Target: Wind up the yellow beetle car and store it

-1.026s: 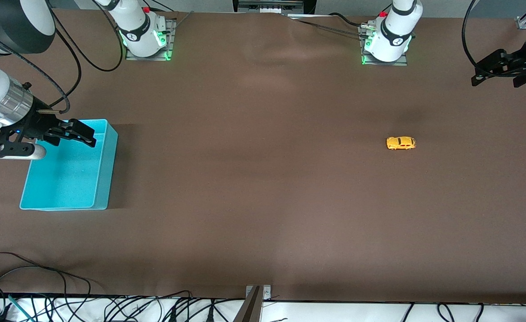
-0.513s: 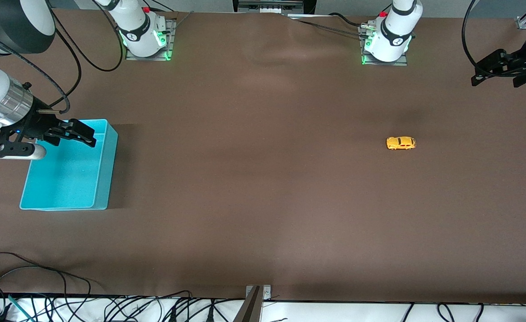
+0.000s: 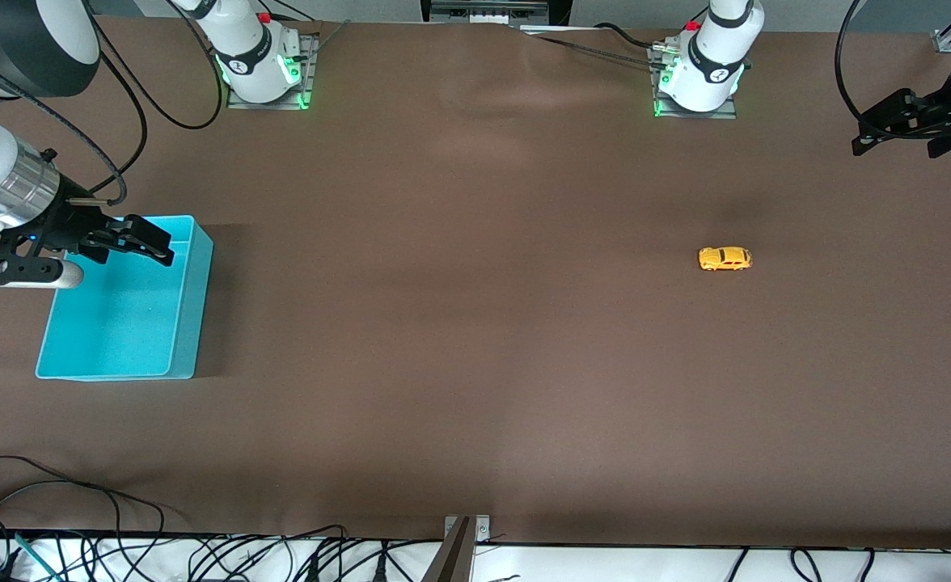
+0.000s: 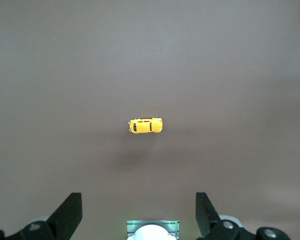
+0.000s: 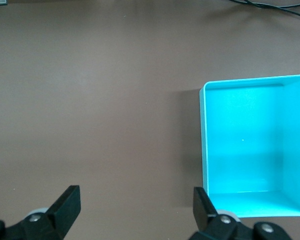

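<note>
The yellow beetle car stands alone on the brown table toward the left arm's end, and my left wrist view shows it from above. My left gripper hangs high over the table at that end, open and empty, well apart from the car. A turquoise bin sits at the right arm's end with nothing in it. My right gripper hovers over the bin's edge, open, with the bin's rim beside one finger.
The two arm bases stand along the table's edge farthest from the front camera. Loose cables and a metal bracket lie at the edge nearest it. Wide brown tabletop separates the car from the bin.
</note>
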{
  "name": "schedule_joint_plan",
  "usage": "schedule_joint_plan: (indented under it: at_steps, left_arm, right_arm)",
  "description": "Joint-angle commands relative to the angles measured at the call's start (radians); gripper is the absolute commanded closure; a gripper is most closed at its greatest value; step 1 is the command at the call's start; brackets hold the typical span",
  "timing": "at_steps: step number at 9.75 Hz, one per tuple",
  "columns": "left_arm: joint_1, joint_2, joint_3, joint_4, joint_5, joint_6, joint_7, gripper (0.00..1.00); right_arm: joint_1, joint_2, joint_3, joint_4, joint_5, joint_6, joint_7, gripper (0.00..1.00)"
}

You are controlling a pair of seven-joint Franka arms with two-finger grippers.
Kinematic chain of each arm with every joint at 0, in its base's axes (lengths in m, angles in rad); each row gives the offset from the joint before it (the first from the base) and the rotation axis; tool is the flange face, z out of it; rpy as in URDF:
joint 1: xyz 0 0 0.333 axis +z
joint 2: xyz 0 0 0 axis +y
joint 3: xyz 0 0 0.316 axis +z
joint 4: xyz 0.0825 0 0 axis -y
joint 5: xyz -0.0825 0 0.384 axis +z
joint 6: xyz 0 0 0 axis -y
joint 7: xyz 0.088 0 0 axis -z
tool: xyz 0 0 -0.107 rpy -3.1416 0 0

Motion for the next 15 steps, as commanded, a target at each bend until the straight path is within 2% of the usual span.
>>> schedule_joint_plan:
  at_steps: [1, 15]
  left_arm:
    - [0.003, 0.004, 0.003, 0.019, -0.02, -0.016, -0.008, 0.0]
    - [0.015, 0.027, 0.003, 0.004, -0.001, -0.007, -0.01, 0.0]
  right_arm:
    - [0.001, -0.004, -0.002, 0.006, 0.012, -0.012, 0.002, 0.0]
    - [0.001, -0.004, -0.004, 0.006, 0.015, -0.011, 0.004, 0.0]
